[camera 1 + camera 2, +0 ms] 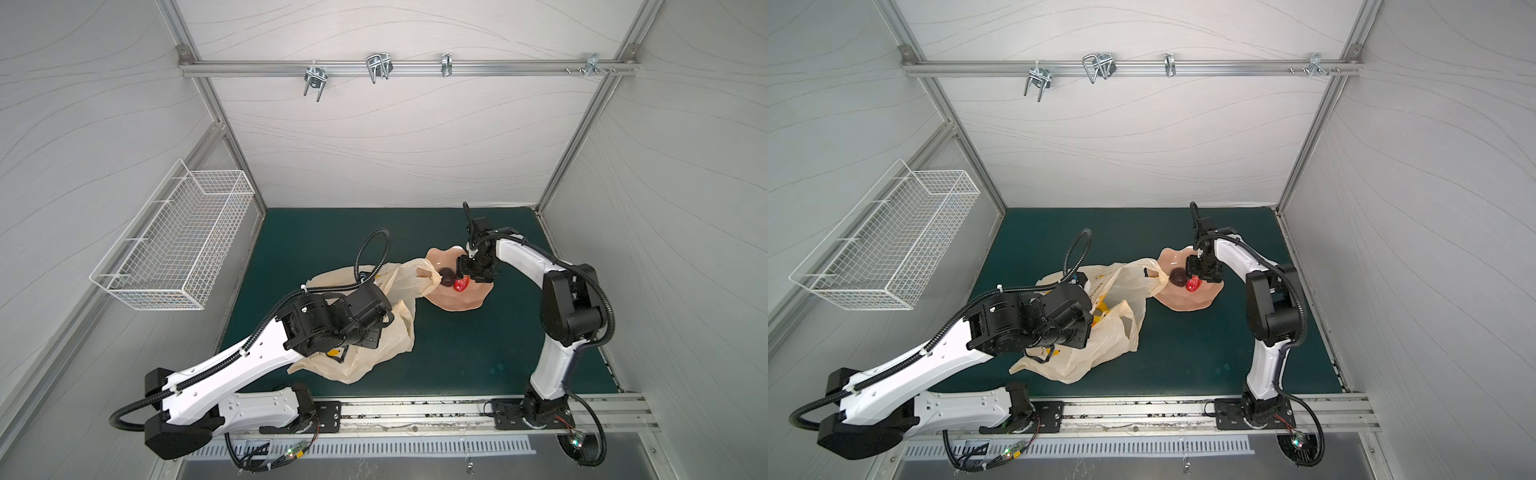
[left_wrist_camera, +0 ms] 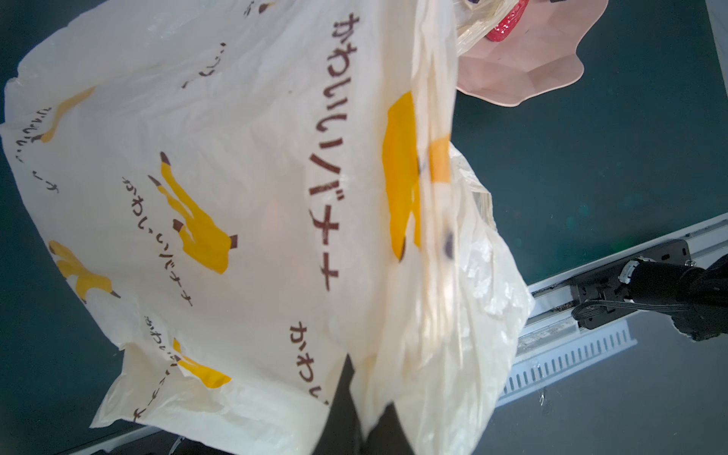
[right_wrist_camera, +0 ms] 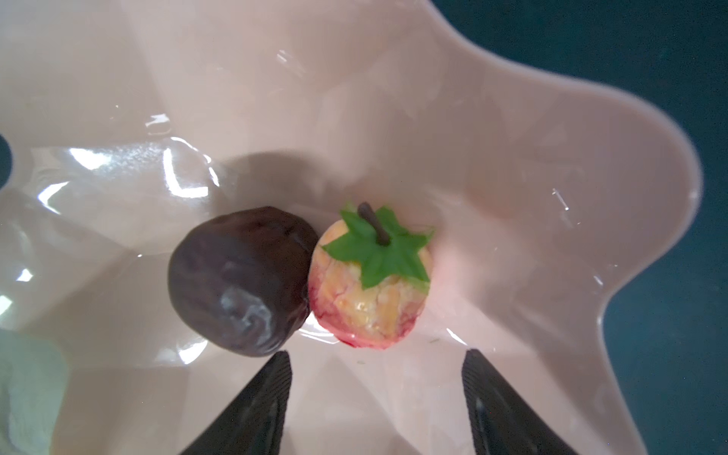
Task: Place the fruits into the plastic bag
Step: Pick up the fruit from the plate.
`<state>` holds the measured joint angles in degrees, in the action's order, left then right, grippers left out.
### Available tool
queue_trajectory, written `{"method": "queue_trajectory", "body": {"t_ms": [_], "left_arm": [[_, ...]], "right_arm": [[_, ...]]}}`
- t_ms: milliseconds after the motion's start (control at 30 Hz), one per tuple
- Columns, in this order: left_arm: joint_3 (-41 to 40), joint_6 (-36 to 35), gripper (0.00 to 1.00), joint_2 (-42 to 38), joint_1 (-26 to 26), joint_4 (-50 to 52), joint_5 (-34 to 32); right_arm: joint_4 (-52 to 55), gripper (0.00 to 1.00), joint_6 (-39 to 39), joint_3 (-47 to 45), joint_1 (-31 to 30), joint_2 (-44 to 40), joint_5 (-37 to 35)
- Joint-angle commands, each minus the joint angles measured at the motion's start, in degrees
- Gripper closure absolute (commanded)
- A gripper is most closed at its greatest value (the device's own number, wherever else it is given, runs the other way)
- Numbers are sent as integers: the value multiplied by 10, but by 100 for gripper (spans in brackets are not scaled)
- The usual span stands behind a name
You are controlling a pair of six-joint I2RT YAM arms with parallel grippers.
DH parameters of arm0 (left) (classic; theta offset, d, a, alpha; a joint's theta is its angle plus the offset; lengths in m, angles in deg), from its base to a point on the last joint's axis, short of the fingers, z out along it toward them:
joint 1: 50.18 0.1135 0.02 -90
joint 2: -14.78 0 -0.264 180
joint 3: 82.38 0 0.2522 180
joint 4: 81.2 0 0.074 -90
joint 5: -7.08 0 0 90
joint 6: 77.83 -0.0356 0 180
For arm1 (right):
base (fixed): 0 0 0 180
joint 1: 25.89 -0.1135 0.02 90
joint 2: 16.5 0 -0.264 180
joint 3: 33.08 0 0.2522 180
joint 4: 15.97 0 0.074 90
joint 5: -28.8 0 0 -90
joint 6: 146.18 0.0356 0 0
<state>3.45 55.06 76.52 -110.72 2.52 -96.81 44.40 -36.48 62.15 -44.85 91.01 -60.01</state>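
One wrinkled brown fruit (image 3: 240,281) touches pale strawberry (image 3: 368,289); right tool (image 3: 378,362) spread, left tool (image 2: 364,394) pinching bag (image 2: 244,130)

left gripper (image 2: 364,394) closed, right gripper (image 3: 377,354) parted, pointing down

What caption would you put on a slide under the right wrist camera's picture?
Open right end effector poised by a strawberry touching a dark brown fruit in a wavy pink dish.
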Motion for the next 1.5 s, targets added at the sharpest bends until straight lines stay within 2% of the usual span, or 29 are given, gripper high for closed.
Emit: {"method": "queue_trajectory", "body": {"t_ms": [0, 433, 600, 833, 1067, 1333, 1400, 1467], "left_arm": [[-4, -10, 100, -8, 1, -12, 7], [0, -15, 100, -9, 1, -5, 10], [0, -14, 100, -13, 1, -5, 9], [0, -14, 100, -13, 1, -4, 9], [0, -12, 100, -15, 1, -4, 7], [-1, -16, 100, -15, 1, -9, 10], [-1, -16, 100, -16, 1, -10, 9], [-1, -17, 100, -16, 1, -10, 9]], "right_arm": [[-1, 33, 4, 13, -9, 18, -28], [-26, 34, 10, 16, -32, 52, -80], [-41, 45, 10, 6, -35, 50, -91], [-49, 56, 10, 0, -39, 43, -99], [-66, 65, 9, -29, -41, -20, -94], [-68, 66, -2, -52, -40, -136, -57], [-80, 66, 3, -69, -35, -172, -18], [-112, 66, 21, -99, -22, -213, 70]]}}
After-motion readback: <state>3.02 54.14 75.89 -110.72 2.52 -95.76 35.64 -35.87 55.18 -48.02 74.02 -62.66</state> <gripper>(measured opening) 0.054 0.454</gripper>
